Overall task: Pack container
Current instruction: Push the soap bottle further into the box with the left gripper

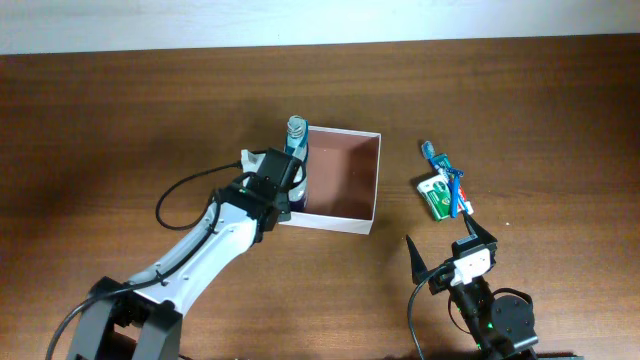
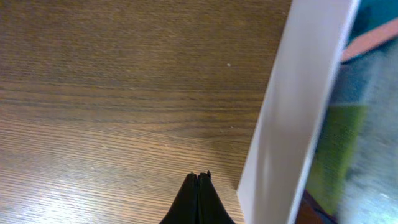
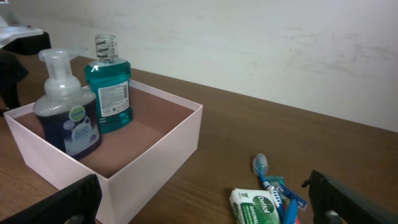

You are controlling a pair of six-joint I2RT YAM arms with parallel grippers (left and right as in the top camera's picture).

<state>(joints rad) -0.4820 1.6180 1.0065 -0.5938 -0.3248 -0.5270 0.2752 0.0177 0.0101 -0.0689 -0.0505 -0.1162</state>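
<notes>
While the left gripper (image 2: 198, 186) is moving with its fingers pressed together on nothing, just beside the container's (image 2: 298, 112) white outer wall, the right gripper (image 1: 447, 248) is hanging spread wide near a toothbrush (image 1: 447, 178) and a green-and-white packet (image 1: 436, 196). The container is sitting mid-table (image 1: 120, 120), holding an upright mouthwash bottle (image 3: 112, 87) and pump bottle (image 3: 65, 118).

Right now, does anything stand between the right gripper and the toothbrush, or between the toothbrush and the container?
The razor and the green-and-white packet partly do. The open right gripper faces the toothbrush across them, and only bare table lies between the toothbrush and the container. The two bottles stand at its far side.
</notes>
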